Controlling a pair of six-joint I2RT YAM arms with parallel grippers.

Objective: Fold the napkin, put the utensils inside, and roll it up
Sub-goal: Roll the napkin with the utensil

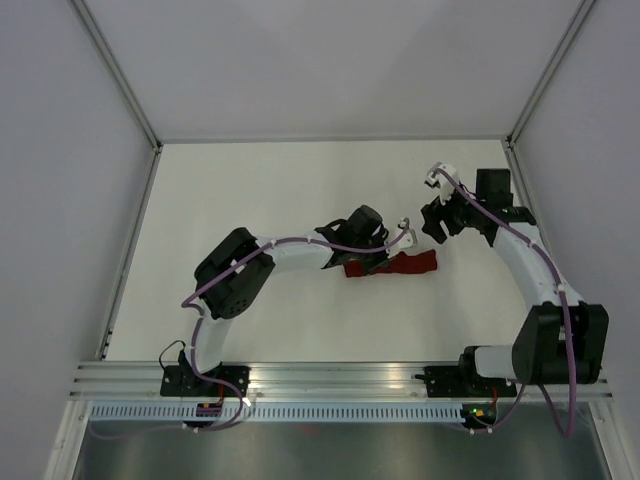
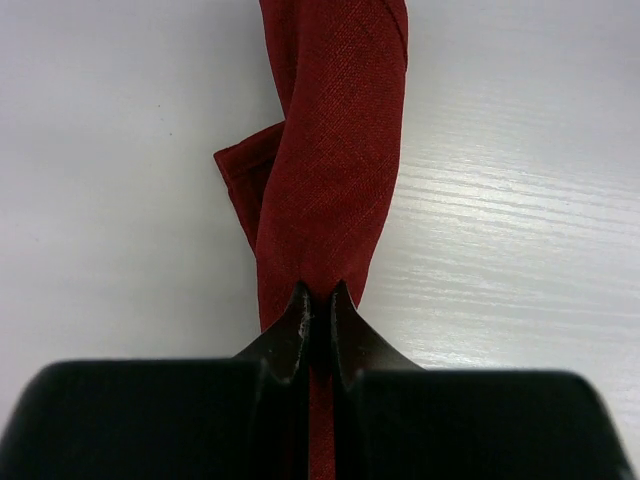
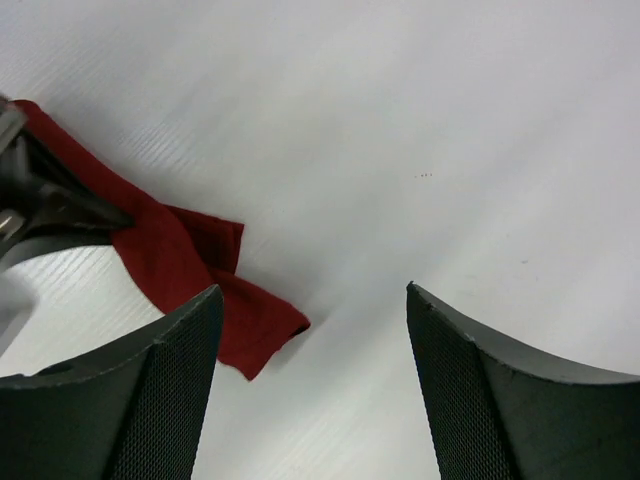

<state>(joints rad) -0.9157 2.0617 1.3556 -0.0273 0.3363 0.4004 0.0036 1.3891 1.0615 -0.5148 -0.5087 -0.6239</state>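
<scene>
Left wrist: left tool (image 2: 318, 305) pinches rolled maroon napkin (image 2: 335, 150).

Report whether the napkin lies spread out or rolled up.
Rolled: the napkin is a narrow tube with one loose corner, its middle pinched in the shut left tool.

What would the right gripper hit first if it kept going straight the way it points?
Probably the bare white table: the open right gripper frames tabletop and a corner of the napkin. The napkin lies beside that line, though depth is unclear.
</scene>
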